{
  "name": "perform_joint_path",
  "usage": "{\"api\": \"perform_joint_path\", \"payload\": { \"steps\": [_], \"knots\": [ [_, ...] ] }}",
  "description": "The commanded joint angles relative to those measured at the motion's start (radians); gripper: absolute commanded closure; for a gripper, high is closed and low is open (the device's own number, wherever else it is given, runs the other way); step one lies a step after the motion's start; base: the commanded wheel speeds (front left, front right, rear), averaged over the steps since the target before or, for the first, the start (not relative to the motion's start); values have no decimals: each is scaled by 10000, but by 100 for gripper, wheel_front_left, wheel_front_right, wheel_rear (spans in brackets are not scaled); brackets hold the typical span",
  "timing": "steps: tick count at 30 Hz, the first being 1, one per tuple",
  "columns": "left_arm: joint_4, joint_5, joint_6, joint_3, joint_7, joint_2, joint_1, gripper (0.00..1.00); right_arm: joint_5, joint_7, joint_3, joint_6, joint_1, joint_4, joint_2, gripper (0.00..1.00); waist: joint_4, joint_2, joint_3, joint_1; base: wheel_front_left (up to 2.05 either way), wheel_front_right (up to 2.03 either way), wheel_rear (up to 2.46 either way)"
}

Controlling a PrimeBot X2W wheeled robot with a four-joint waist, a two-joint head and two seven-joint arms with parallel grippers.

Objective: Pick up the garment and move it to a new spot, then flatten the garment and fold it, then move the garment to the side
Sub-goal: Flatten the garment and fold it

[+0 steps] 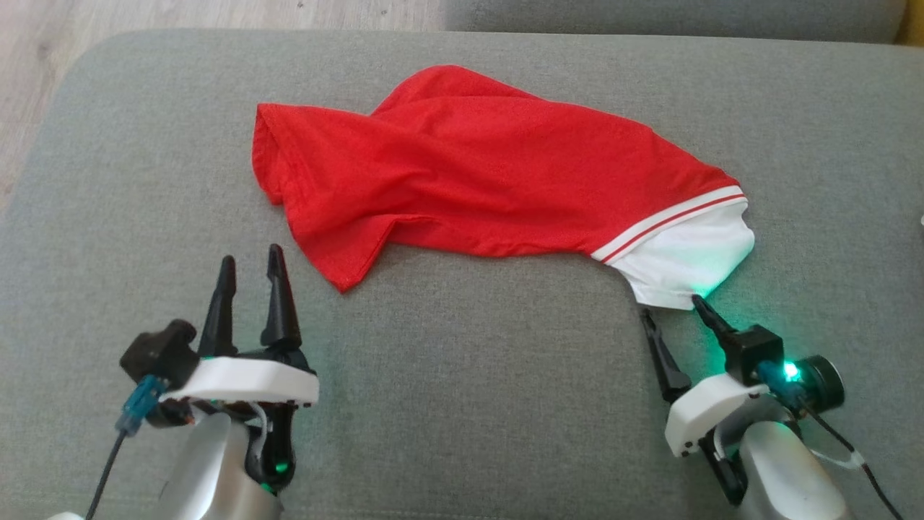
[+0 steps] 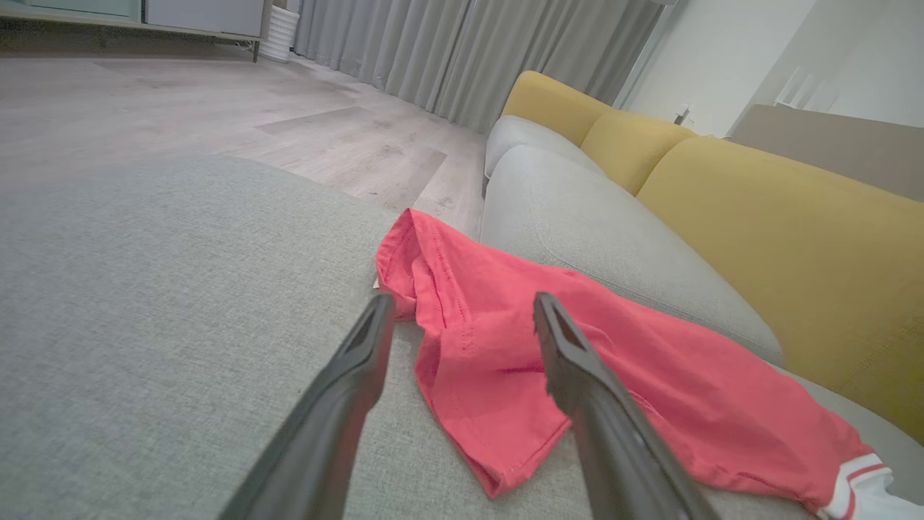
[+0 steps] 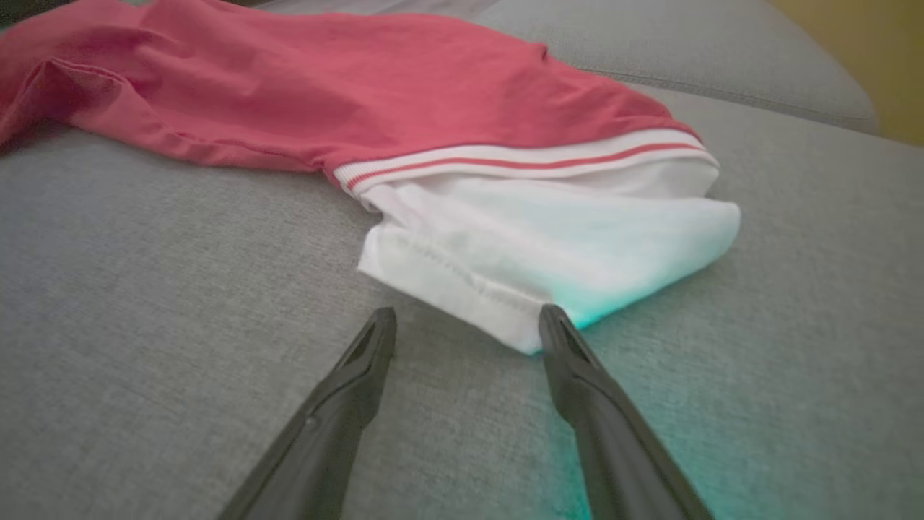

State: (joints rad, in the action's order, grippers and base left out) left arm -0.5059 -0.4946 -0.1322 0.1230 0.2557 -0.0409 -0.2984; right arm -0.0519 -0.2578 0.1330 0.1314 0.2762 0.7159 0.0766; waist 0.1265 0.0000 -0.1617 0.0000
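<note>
Garment (image 1: 476, 173) on cushion (image 1: 462, 404), white end at right claw (image 1: 671, 304) — left claw (image 1: 251, 253) near red corner, both spread, empty.

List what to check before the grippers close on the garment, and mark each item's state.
1. Left gripper open: ok.
2. Right gripper open: ok.
3. Right gripper lined up with the white end of the garment: ok, the corner lies between its fingers in the right wrist view.
4. Left gripper at the red edge: not ok, it stands apart from the cloth in the head view.
5. Right fingertip touching the hem: cannot tell.
6. Garment flat on the cushion: not ok, it is bunched and creased.
</note>
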Motion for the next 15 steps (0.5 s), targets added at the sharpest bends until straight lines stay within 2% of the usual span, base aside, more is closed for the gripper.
{"api": "perform_joint_path", "payload": {
  "steps": [1,4,5,6,8,9,10,11,13,14,15],
  "knots": [
    [278,-101,16,-212,60,-94,-6,0,-115,-40,37,-7,322,-84,21,0,5,0,12,0,0,0,0],
    [284,-122,16,-198,60,-94,35,0,-139,-40,-204,-7,381,11,9,0,-5,0,34,0,0,0,0],
    [283,-135,16,-182,60,-94,55,0,-154,-40,-288,-7,411,29,5,7,-11,0,45,0,0,0,0],
    [280,-126,16,-149,60,-94,73,0,-140,-40,-350,-7,450,45,0,46,-26,0,45,0,0,0,0],
    [269,-102,16,-142,60,-94,98,0,-133,-40,-405,-7,566,-48,48,83,-69,0,46,0,0,0,0],
    [261,-104,16,-134,61,-94,101,0,-113,-40,-384,-7,623,-81,90,89,-91,0,50,0,0,0,0],
    [253,-95,16,-115,61,-94,98,0,-94,-40,-363,-7,687,-88,152,91,-111,0,55,0,0,0,0],
    [245,-98,16,-104,61,-94,96,0,-83,-40,-334,-7,752,-80,216,87,-129,0,62,0,0,0,0],
    [240,-145,16,-101,61,-94,90,0,-58,-40,-271,-7,871,-20,321,87,-149,0,68,0,0,0,0],
    [236,-165,16,-90,61,-94,88,0,-31,-40,-233,-7,934,34,355,100,-153,0,70,0,0,0,0],
    [237,-187,16,-74,61,-94,95,0,14,-40,-232,-7,1008,76,379,100,-161,0,76,0,0,0,0]
  ]
}}
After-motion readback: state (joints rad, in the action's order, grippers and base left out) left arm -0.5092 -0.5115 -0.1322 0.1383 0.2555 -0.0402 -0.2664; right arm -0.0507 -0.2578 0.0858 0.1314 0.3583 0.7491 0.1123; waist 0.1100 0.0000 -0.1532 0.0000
